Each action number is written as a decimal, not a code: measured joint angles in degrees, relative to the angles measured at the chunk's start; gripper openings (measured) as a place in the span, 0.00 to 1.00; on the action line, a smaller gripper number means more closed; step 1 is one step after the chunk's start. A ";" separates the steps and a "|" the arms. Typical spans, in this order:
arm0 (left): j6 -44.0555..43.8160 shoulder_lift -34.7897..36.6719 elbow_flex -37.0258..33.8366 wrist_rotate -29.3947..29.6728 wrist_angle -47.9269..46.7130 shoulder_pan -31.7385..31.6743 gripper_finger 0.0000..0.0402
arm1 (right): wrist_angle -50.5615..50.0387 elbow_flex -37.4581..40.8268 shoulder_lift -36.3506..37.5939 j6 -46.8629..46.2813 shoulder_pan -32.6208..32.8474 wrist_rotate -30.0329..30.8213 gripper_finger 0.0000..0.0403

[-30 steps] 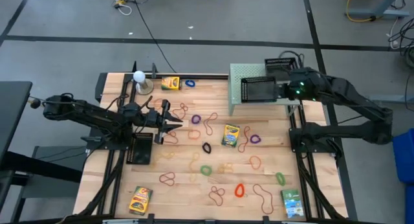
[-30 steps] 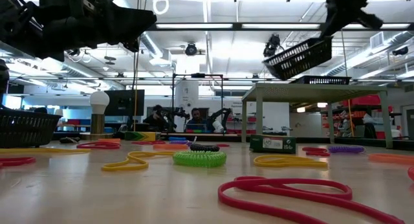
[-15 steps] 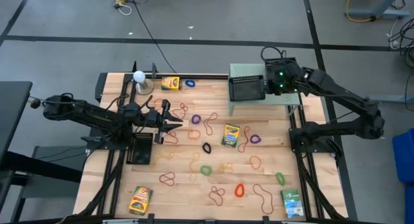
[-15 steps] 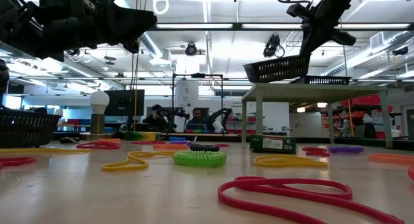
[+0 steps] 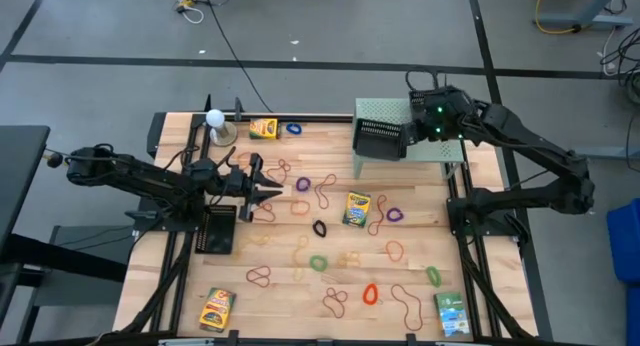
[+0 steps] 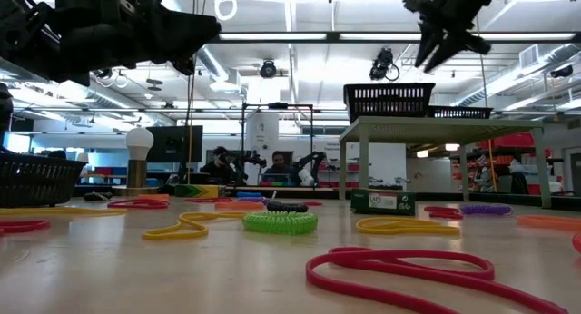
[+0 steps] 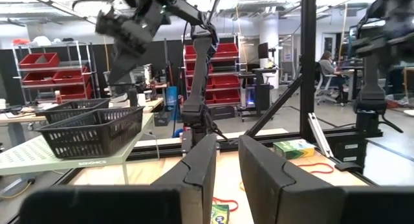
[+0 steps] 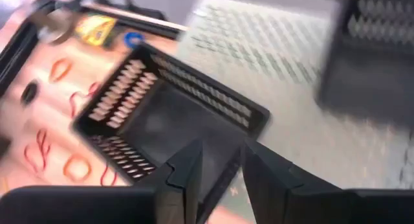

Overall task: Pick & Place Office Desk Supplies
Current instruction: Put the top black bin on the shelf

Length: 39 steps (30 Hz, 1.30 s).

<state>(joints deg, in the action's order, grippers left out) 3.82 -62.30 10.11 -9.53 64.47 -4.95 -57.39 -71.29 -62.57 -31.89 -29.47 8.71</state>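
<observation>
Rubber bands (image 5: 320, 262) in many colours lie scattered on the wooden table, with crayon boxes (image 5: 357, 208) among them, one (image 5: 263, 127) at the far edge and one (image 5: 217, 308) near the front left. A black mesh basket (image 5: 380, 139) stands level on the pale green stand (image 5: 380, 108). My right gripper (image 6: 434, 51) hangs open just above the basket's right side, clear of it; the right wrist view looks down into the basket (image 8: 168, 120). My left gripper (image 5: 272, 191) hovers open over the table's left part, with nothing between its fingers (image 7: 200, 166).
Another black basket (image 5: 218, 229) sits on the table under my left arm. One more basket (image 7: 71, 107) stands farther back on the green stand. A white ball on a small stand (image 5: 214, 121) is at the far left. A green box (image 5: 452, 314) lies front right.
My right gripper carried the tilted basket toward the table's left and down. The basket levelled out and now rests on the green stand. The gripper rolled, opened, let the basket go and now stands above it.
</observation>
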 joint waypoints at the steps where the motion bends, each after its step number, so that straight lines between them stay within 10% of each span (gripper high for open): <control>1: 0.04 0.00 0.00 0.41 -0.03 0.00 0.18 | 0.68 -0.70 -0.56 2.23 1.71 0.67 0.29; 15: 0.63 0.00 0.02 3.75 -1.86 0.00 0.18 | 0.39 -1.94 -18.05 20.39 16.85 9.13 0.45; 27: 1.64 0.00 0.02 5.06 -3.04 -0.01 0.18 | -1.40 -1.98 -17.64 27.06 17.81 12.46 0.04; 39: 2.22 0.00 0.02 5.04 -3.16 0.05 0.18 | -21.16 -1.86 -2.03 33.92 21.92 10.49 0.03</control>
<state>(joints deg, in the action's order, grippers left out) 6.04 -62.30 10.13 -4.49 61.31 -4.90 -78.55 -73.14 -64.60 2.03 -7.55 19.20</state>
